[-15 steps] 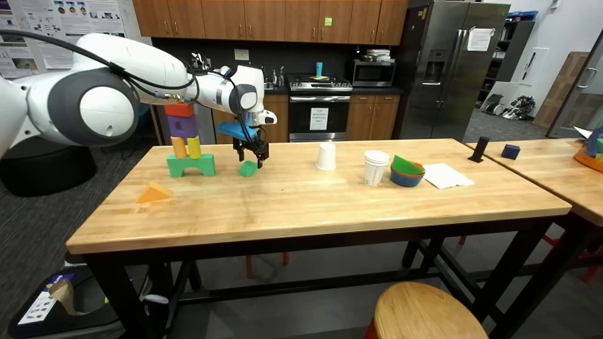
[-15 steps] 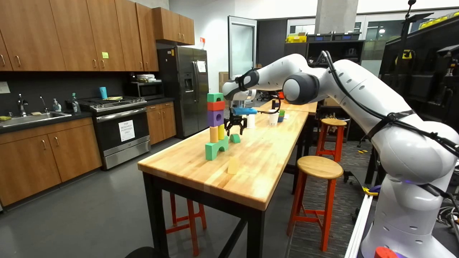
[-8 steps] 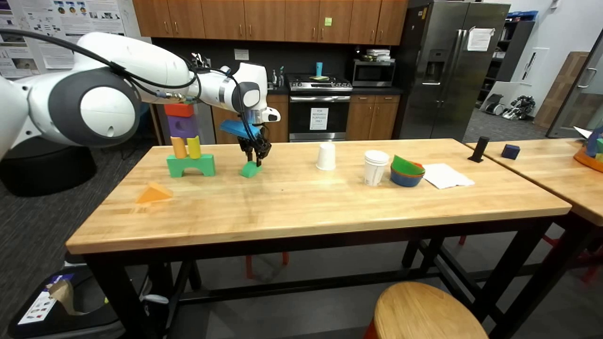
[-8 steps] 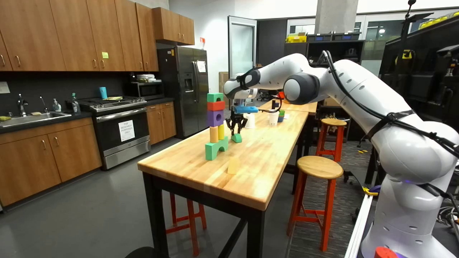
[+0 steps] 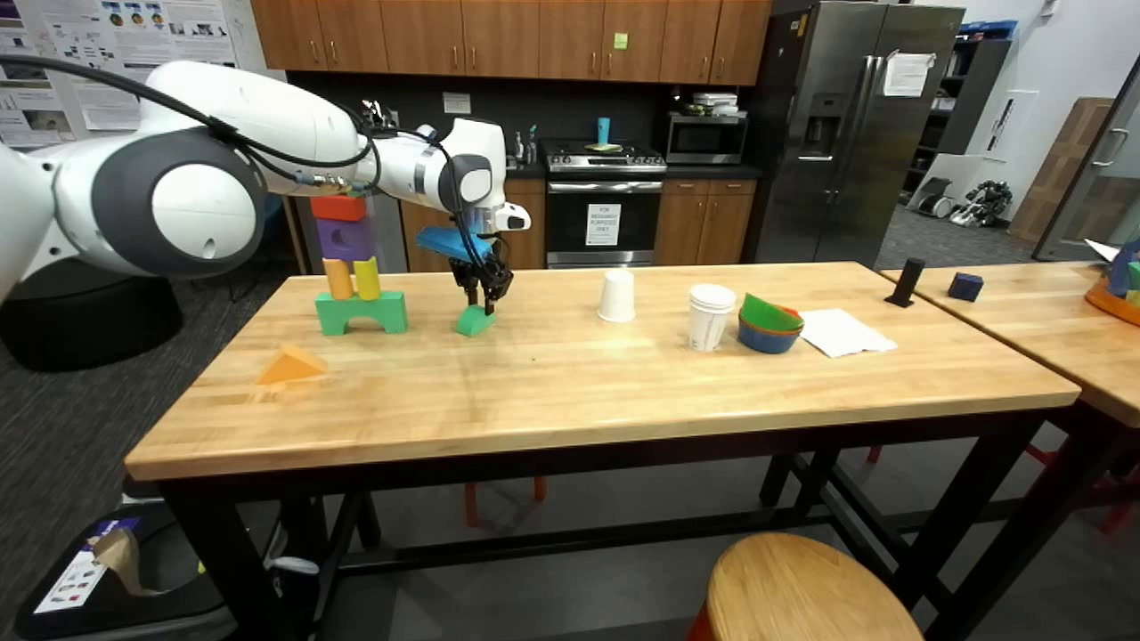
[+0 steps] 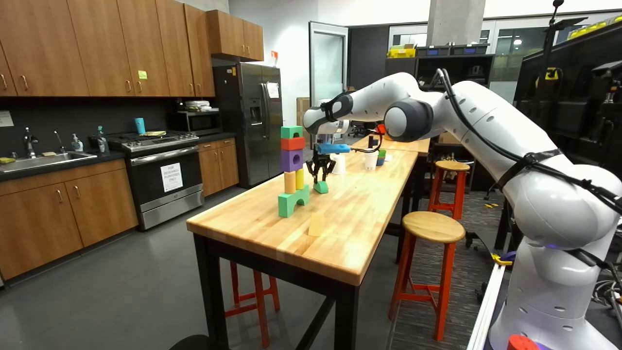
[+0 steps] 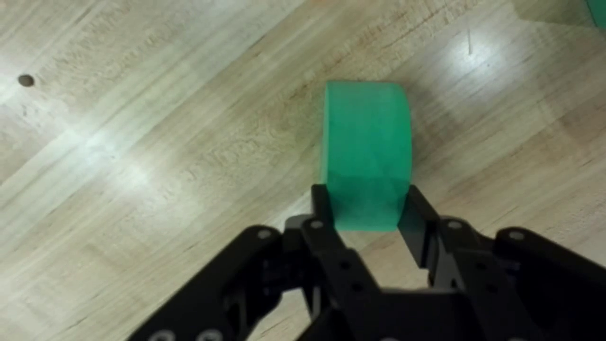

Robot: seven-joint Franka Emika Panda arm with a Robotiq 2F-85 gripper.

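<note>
Gripper [image 7: 367, 200]: black, two-fingered, pointing down; jaws narrowed to the width of the green block [image 7: 368, 137], one finger on either side of its near end in the wrist view, holding it.
Green block: half-round, on the wooden table [image 5: 579, 383], near the foot of the stacked tower [image 6: 292, 161].
Tower: green at foot, then orange and yellow side by side, purple, red, green on top.
Containers, in an exterior view: inverted white cup [image 5: 616, 296], nearest of these to the gripper, interior hidden; upright white cups [image 5: 709, 324], rim doubled, interior hidden; blue bowl [image 5: 766, 340], just beside them, with a green bowl [image 5: 764, 314] tilted in it and an orange-red piece [image 5: 790, 312] showing beyond.
White sheet [image 5: 844, 333]: flat, beside the bowls.
Arm [image 6: 491, 114]: bent at the elbow, stretched out over the table; wrist directly above the block.
</note>
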